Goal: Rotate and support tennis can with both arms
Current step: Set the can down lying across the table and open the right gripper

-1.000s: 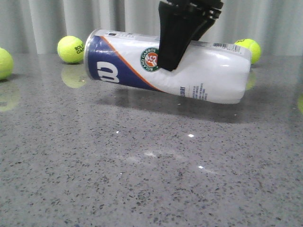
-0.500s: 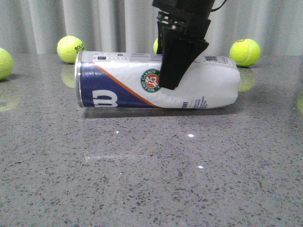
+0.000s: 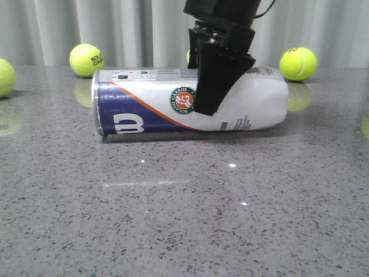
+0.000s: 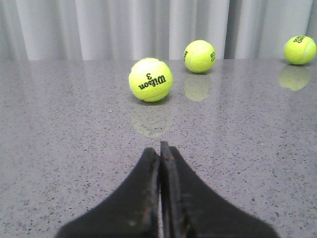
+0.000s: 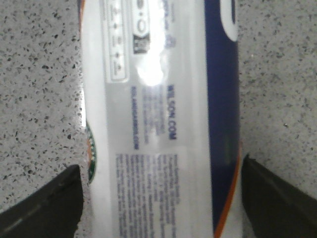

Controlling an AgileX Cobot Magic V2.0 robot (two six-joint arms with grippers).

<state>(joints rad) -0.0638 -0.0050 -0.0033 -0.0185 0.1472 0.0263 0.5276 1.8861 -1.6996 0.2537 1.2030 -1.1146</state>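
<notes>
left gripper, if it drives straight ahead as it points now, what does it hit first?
Likely the Wilson 3 tennis ball. The left gripper, shut, points almost straight at it over bare table; depth is unclear, and it might just pass to one side.

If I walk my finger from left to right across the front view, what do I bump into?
Tennis ball cut off at the left edge → tennis ball with black print → tennis can lying on its side → right pincer around the can → tennis ball near the curtain.

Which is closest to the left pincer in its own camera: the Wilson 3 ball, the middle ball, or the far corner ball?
From the left pincer:
1. Wilson 3 ball, straight ahead.
2. Middle ball, farther back near the curtain.
3. Corner ball, off to the side, farthest.
</notes>
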